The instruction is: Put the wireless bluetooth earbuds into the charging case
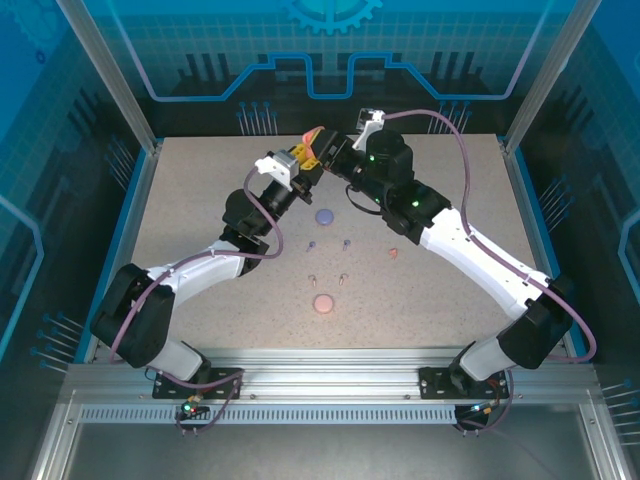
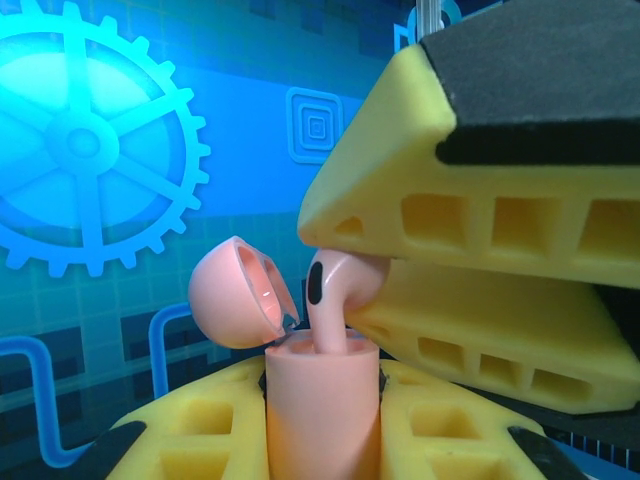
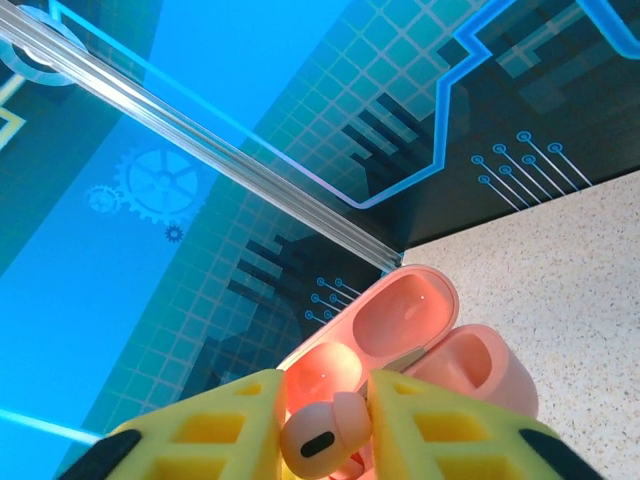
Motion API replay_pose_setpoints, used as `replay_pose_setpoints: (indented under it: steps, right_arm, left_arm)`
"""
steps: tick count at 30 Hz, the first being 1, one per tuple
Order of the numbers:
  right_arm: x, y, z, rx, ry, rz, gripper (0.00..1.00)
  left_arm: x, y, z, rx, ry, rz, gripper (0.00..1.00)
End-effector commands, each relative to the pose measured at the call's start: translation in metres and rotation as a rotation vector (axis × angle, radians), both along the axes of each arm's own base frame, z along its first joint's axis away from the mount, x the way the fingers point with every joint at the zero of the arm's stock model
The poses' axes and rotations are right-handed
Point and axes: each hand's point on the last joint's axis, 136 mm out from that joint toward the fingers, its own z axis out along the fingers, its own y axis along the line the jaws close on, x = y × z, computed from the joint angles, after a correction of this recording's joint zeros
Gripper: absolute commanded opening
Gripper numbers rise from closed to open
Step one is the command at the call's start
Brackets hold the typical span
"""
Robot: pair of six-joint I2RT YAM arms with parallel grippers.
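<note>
- Top external view: the left gripper [image 1: 303, 156] is clamped tight on the salmon-pink plastic charging case [image 2: 320, 410], held upright, with its hinged lid [image 2: 235, 295] swung open.
- Between the arms, the salmon-pink stemmed earbud [image 2: 335, 288] — stem down in the case's mouth.
- The right gripper [image 3: 322, 425] pinches that earbud's head.

We see a case [image 2: 320, 420] of smooth salmon plastic, its lid [image 2: 235, 295] glossy inside. The earbud [image 2: 335, 285] is the same shiny plastic, with a matt black oval. The fingers [image 2: 480, 215] of the right tool [image 3: 322, 430] and the left tool [image 2: 322, 445] look like matt yellow plastic, backed by rough black pads [image 2: 540, 70]. The surface [image 3: 560, 260] is matt and speckled like stone. The frame rail [image 3: 200, 140] is brushed metal.
</note>
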Motion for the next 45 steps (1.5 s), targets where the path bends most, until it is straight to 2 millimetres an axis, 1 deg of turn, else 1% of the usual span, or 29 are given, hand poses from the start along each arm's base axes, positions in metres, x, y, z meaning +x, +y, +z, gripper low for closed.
replay_pose_setpoints:
  steps: [1, 8, 10, 12, 14, 16, 19, 21, 23, 25, 27, 29, 31, 34, 37, 39, 45]
  right_arm:
    - [-0.002, 0.007, -0.017, -0.05, 0.061, 0.0, 0.32]
    - [0.0, 0.008, -0.018, -0.048, 0.067, 0.0, 0.38]
    - [-0.001, 0.008, -0.017, -0.047, 0.066, -0.001, 0.41]
    - [-0.001, 0.007, -0.015, -0.046, 0.062, -0.005, 0.47]
    - [-0.002, 0.002, -0.011, -0.05, 0.051, -0.016, 0.61]
    - [-0.006, -0.004, -0.001, -0.047, 0.029, -0.026, 0.66]
    - [-0.015, -0.017, 0.016, -0.048, -0.006, -0.037, 0.7]
    - [-0.024, -0.03, 0.024, -0.065, -0.023, -0.051, 0.71]
    - [-0.033, -0.048, 0.027, -0.091, -0.025, -0.08, 0.72]
    - [-0.04, -0.071, 0.021, -0.127, -0.008, -0.126, 0.73]
    - [-0.047, -0.101, 0.008, -0.176, 0.036, -0.191, 0.73]
    - [-0.052, -0.126, -0.011, -0.228, 0.092, -0.238, 0.73]
    - [-0.057, -0.151, -0.039, -0.282, 0.18, -0.287, 0.73]
    - [-0.062, -0.179, -0.084, -0.382, 0.316, -0.341, 0.73]
    - [-0.063, -0.191, -0.131, -0.489, 0.433, -0.344, 0.73]
    - [-0.059, -0.191, -0.159, -0.573, 0.488, -0.31, 0.72]
    - [-0.04, -0.188, -0.229, -0.871, 0.6, -0.159, 0.7]
  left_arm:
    - [-0.017, 0.006, 0.044, -0.06, -0.139, -0.01, 0.0]
    - [-0.018, 0.007, 0.044, -0.061, -0.139, -0.011, 0.0]
    - [-0.018, 0.006, 0.044, -0.062, -0.137, -0.012, 0.0]
    - [-0.018, 0.007, 0.044, -0.063, -0.138, -0.01, 0.0]
    - [-0.018, 0.008, 0.045, -0.067, -0.137, -0.01, 0.0]
    - [-0.018, 0.008, 0.044, -0.069, -0.133, -0.009, 0.0]
    - [-0.019, 0.009, 0.044, -0.073, -0.133, -0.004, 0.0]
    - [-0.02, 0.011, 0.045, -0.075, -0.132, 0.001, 0.0]
    - [-0.021, 0.013, 0.046, -0.075, -0.133, 0.009, 0.0]
    - [-0.023, 0.015, 0.046, -0.072, -0.136, 0.016, 0.0]
    - [-0.027, 0.019, 0.05, -0.076, -0.139, 0.021, 0.0]
    - [-0.03, 0.021, 0.054, -0.073, -0.144, 0.022, 0.0]
    - [-0.034, 0.022, 0.057, -0.066, -0.149, 0.022, 0.0]
    - [-0.042, 0.025, 0.065, -0.059, -0.169, 0.022, 0.0]
    - [-0.049, 0.028, 0.075, -0.053, -0.186, 0.024, 0.0]
    - [-0.054, 0.029, 0.081, -0.051, -0.198, 0.02, 0.0]
    - [-0.064, 0.032, 0.096, -0.055, -0.228, 0.009, 0.0]
